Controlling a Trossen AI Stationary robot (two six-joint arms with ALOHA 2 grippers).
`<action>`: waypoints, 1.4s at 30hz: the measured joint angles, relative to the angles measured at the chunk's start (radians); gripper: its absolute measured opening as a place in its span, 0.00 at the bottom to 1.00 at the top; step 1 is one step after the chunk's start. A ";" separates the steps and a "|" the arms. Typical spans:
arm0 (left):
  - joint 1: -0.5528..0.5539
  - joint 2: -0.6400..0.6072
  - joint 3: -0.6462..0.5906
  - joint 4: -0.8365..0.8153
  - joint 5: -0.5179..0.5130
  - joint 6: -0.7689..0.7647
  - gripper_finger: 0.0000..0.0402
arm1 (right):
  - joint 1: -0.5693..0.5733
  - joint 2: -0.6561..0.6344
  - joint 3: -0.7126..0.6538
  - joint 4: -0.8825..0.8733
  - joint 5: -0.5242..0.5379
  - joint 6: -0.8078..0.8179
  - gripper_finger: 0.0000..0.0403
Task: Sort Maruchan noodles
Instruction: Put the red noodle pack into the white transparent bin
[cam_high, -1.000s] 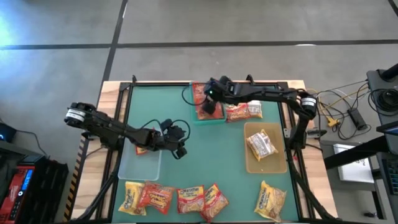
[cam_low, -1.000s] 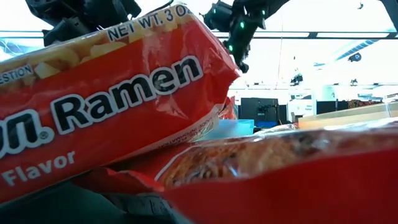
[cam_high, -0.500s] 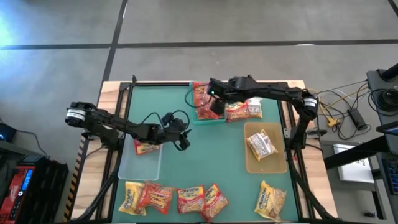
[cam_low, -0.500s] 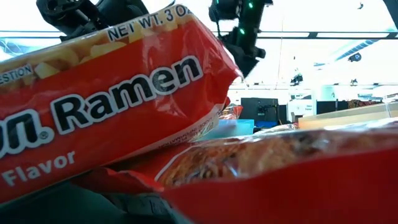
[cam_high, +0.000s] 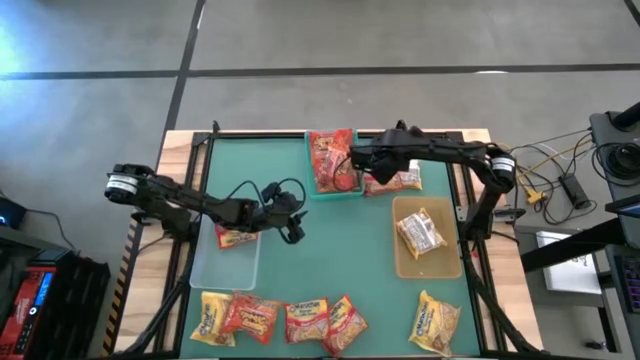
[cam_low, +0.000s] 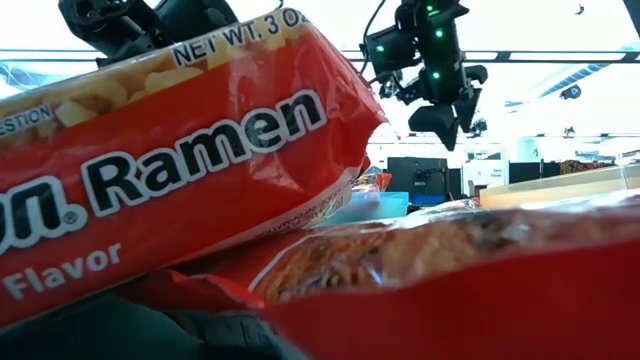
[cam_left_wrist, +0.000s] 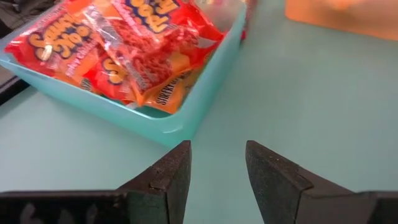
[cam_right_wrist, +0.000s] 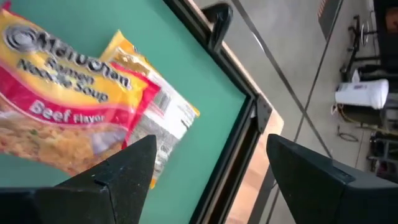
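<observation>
Red packets (cam_high: 332, 160) lie piled in the teal bin (cam_high: 335, 193) at the far side, also seen in the left wrist view as packets (cam_left_wrist: 124, 50) inside the bin (cam_left_wrist: 186, 118). Two packets (cam_high: 390, 178) lie flat on the mat just right of it. My right gripper (cam_high: 357, 160) hovers open between bin and those packets, above a yellow-and-red Beef packet (cam_right_wrist: 62, 118); its fingers (cam_right_wrist: 211, 146) touch nothing. My left gripper (cam_high: 293, 228) is open mid-table, right of the clear bin, with its fingers (cam_left_wrist: 217, 149) pointed toward the teal bin.
A clear bin (cam_high: 205, 268) at the left holds one packet (cam_high: 236, 237). A tan bin (cam_high: 404, 268) at the right holds one packet (cam_high: 420, 232). Several packets (cam_high: 305, 320) line the near edge, and one (cam_low: 180, 170) fills the low view. Bare green mat lies mid-table.
My right gripper has drawn back from over the teal bin toward the table's right, staying open; the red packets stay in the bin. My left gripper shifted a little toward the far edge early on, then kept still.
</observation>
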 joint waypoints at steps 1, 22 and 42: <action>-0.004 0.000 0.000 -0.002 0.006 0.000 0.34 | 0.000 -0.008 -0.013 -0.001 -0.002 0.015 0.72; -0.205 0.000 0.017 -0.001 0.279 -0.097 0.34 | 0.439 -0.149 -0.365 0.800 -0.415 0.077 0.69; -0.378 0.001 0.023 -0.001 0.581 -0.506 0.34 | 0.683 0.058 -0.427 1.312 -0.524 0.436 0.75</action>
